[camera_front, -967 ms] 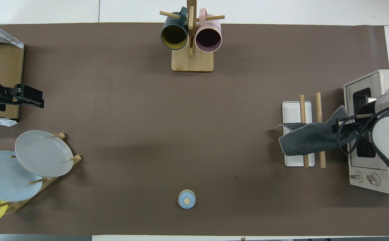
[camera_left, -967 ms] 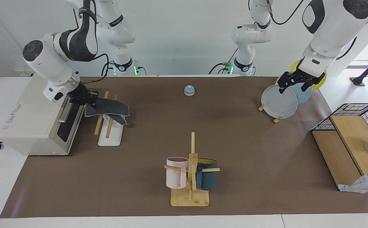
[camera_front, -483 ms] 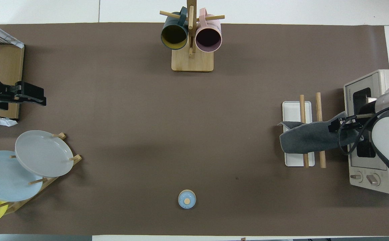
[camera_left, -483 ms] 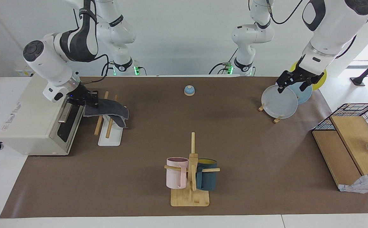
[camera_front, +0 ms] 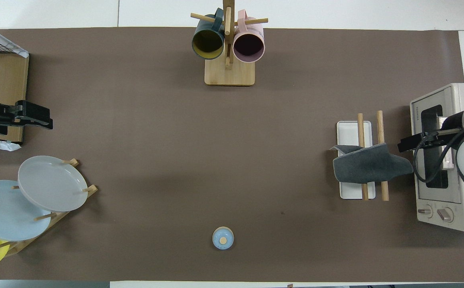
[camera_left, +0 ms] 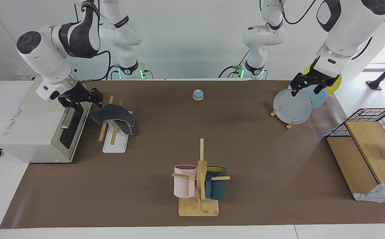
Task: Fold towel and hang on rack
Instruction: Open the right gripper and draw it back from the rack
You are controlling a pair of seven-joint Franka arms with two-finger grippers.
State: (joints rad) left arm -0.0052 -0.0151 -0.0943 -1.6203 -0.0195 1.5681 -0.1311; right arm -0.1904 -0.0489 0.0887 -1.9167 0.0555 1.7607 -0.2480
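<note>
Towel (camera_left: 113,114), dark grey face up, draped across both rods of the rack (camera_left: 110,146), sagging over the rod toward the table's middle and drooping off the rod on the claw's side; light, limp and non-slippery by the look of it, likely to slump or slide off if tugged from one edge, not fragile. Best taken, if adjustment is needed, by a pinch on the drooping edge just below the right claw (camera_left: 92,97), or on the doubled fold, rather than on the flat middle, where only one layer might lift. Right claw spread, holding nothing, raised just beside and above the towel's nearest edge, apart from the cloth, over the gap between rack and toaster oven (camera_left: 30,129); forearm angled down from the right arm's end of the table, wrist turned so the fingers point almost straight down. Left claw (camera_left: 306,87) spread and empty, waiting over the plates (camera_left: 291,107), well apart from towel and rack. Judged: hanging essentially done, release complete.
</note>
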